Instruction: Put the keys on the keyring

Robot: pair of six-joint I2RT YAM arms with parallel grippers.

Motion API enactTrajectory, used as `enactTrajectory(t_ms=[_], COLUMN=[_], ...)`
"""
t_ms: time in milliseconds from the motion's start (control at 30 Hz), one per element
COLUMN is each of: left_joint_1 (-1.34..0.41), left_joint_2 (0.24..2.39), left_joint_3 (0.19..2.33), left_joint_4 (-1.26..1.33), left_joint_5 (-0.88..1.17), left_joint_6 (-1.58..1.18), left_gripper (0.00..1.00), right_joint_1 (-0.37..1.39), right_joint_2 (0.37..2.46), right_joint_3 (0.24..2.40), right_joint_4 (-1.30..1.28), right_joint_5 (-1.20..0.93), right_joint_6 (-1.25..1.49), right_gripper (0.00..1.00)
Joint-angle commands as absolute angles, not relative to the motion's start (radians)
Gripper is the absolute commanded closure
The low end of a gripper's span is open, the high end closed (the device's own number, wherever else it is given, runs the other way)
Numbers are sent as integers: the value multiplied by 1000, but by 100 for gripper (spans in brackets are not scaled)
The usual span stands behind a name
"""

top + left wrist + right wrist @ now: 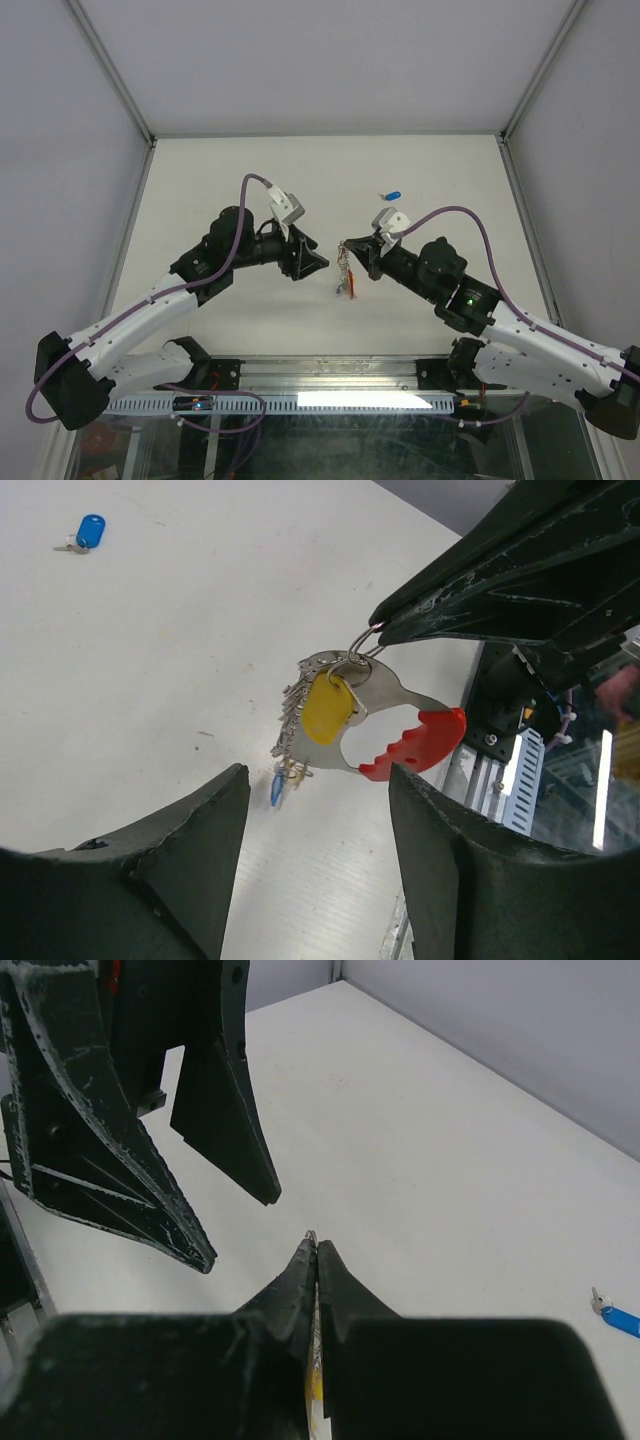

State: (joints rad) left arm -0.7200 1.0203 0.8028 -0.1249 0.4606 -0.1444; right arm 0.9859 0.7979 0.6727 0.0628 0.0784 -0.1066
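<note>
My right gripper (pixel 345 247) is shut on the thin silvery keyring (pixel 362 645) and holds it above the table. A bunch hangs from the ring: a yellow-headed key (pixel 327 708), several silvery keys (pixel 293 718), a small blue piece (pixel 277 789) and a flat metal tag with a red grip (pixel 415 748). The bunch also shows in the top view (pixel 346 275). In the right wrist view the ring's tip (pixel 313 1234) pokes out between the closed fingers. My left gripper (pixel 315 262) is open and empty, facing the bunch from the left. A loose blue-headed key (pixel 392 194) lies on the table.
The loose blue key also shows in the left wrist view (pixel 88 530) and the right wrist view (pixel 620 1318), far from both grippers. White walls (pixel 320 60) enclose the table. A metal rail (pixel 330 375) runs along the near edge by the arm bases.
</note>
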Motion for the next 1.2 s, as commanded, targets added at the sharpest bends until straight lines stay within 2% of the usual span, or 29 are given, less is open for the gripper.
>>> enactTrajectory(t_ms=[0,300,600,1067,1167], left_joint_1=[-762,-853,-876,-884,-885], left_joint_2=[994,1021,1083,1086,1082], left_joint_3=[810,805,822,838,839], left_joint_4=[-36,-16,-1,-1,0], left_joint_5=[339,241,165,242,253], left_joint_6=[-91,-64,-38,-49,-54], left_gripper=[43,41,43,46,52], right_joint_1=[983,983,984,983,983], right_joint_2=[795,827,826,813,815], right_joint_3=[729,775,776,762,762], right_joint_4=[156,103,106,104,110], right_joint_5=[109,141,124,142,141], right_joint_6=[-66,-13,-6,1,5], right_gripper=[100,100,100,100,100])
